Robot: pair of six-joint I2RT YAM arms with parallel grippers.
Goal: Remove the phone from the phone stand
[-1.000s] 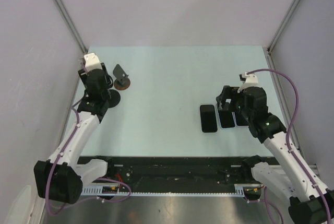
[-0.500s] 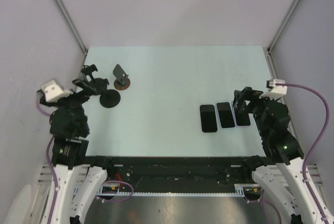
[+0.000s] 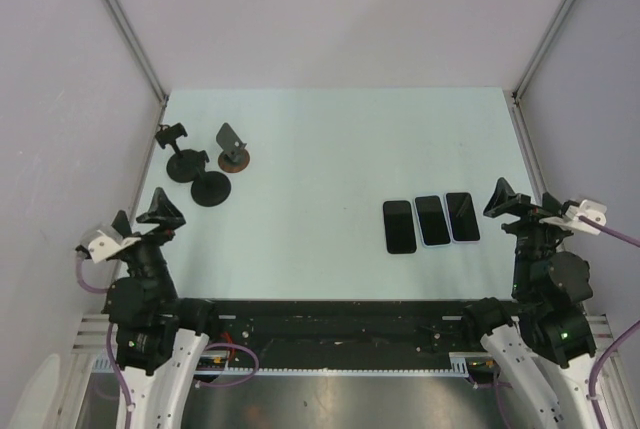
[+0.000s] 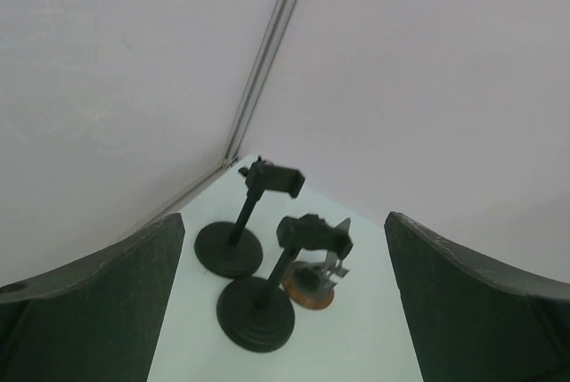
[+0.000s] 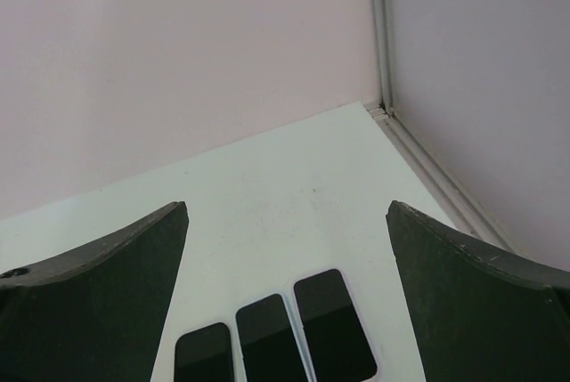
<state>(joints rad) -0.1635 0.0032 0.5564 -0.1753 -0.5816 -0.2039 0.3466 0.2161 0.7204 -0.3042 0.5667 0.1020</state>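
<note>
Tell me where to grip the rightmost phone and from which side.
The rightmost phone lies flat on the table, one long edge close beside the middle phone. Come straight down from above, probably pinching across its two long sides.

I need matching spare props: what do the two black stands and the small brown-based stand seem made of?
Far black stand and near black stand: matte black, even and glint-free, likely plastic or painted metal; I cannot tell which. Small brown-based stand: coppery-brown disc base, perhaps wood or coated metal; its grey holder shows a faint sheen, suggesting metal.
</note>
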